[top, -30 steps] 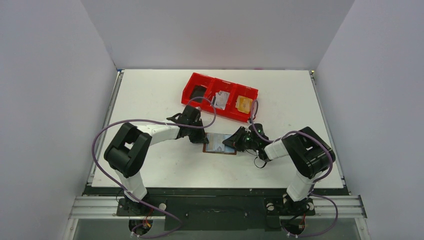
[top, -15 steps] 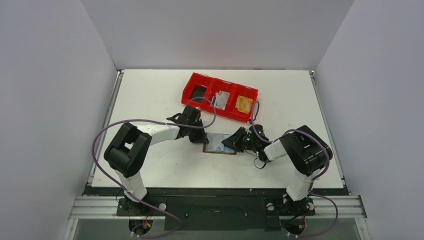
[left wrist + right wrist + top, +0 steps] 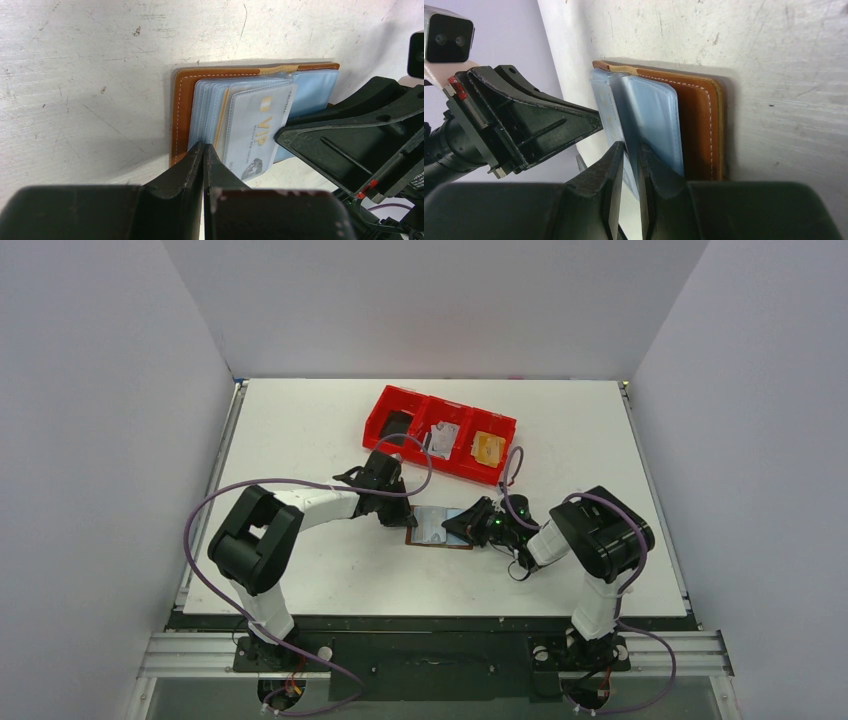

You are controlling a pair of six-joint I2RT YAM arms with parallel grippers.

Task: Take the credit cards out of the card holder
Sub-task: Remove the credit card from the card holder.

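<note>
Mid-table, wallet (image 3: 438,528) lies open. L gripper (image 3: 204,151) is clenched, tips at its sleeves' edge. R gripper (image 3: 629,150) has edged in, still part open at the pale-blue sleeves (image 3: 608,116). Cards not out yet; pull looks next.

A white tabletop (image 3: 300,430) with fine scratches and scuffs is shut in by plain pale walls on three sides. Towards the back sits a red plastic tray (image 3: 380,410) set at a slant, split into three compartments. The left one holds something dark (image 3: 397,423), the middle one a pale item (image 3: 444,437), and the right one an orange-yellow item (image 3: 487,447).
</note>
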